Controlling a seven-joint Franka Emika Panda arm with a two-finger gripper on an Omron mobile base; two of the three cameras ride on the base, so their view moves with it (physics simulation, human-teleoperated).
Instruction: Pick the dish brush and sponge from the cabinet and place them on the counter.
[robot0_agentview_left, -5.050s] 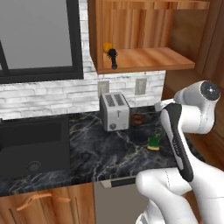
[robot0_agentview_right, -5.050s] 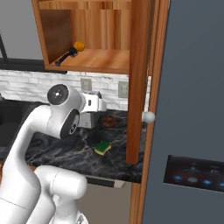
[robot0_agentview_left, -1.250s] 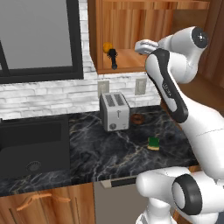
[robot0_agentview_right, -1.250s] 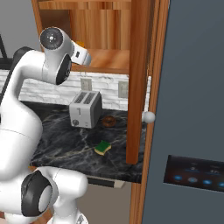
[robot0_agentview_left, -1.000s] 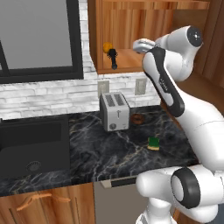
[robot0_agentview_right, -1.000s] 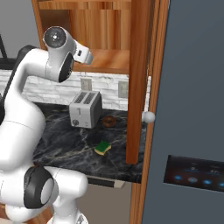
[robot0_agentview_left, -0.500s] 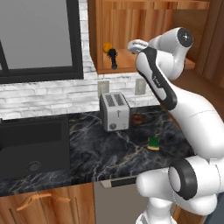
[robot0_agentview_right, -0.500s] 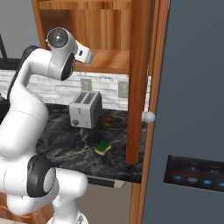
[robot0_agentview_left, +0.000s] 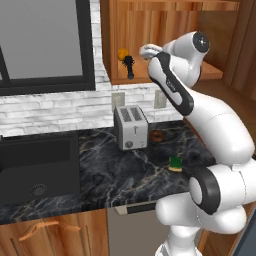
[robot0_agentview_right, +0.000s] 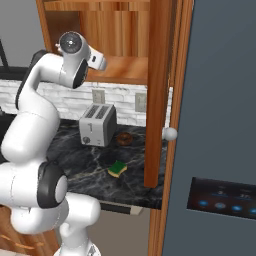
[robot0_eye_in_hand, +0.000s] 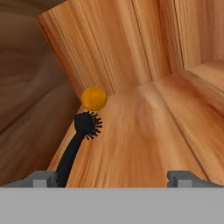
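Two finger tips of the gripper (robot0_eye_in_hand: 113, 177) stand wide apart, empty, inside the cabinet (robot0_agentview_left: 165, 30), beside its dish brush (robot0_eye_in_hand: 78, 138) and orange ball (robot0_eye_in_hand: 93, 99); base views show the sponge (robot0_agentview_left: 176, 163) on the counter (robot0_agentview_left: 110, 175).

White glossy arm (robot0_agentview_left: 210, 115) w/ dark round joints, rounded segments.

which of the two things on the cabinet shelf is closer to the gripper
The black dish brush: its handle reaches toward the open gripper, while the orange ball sits beyond the bristles, nearer the cabinet's back corner.

No readable text or labels.
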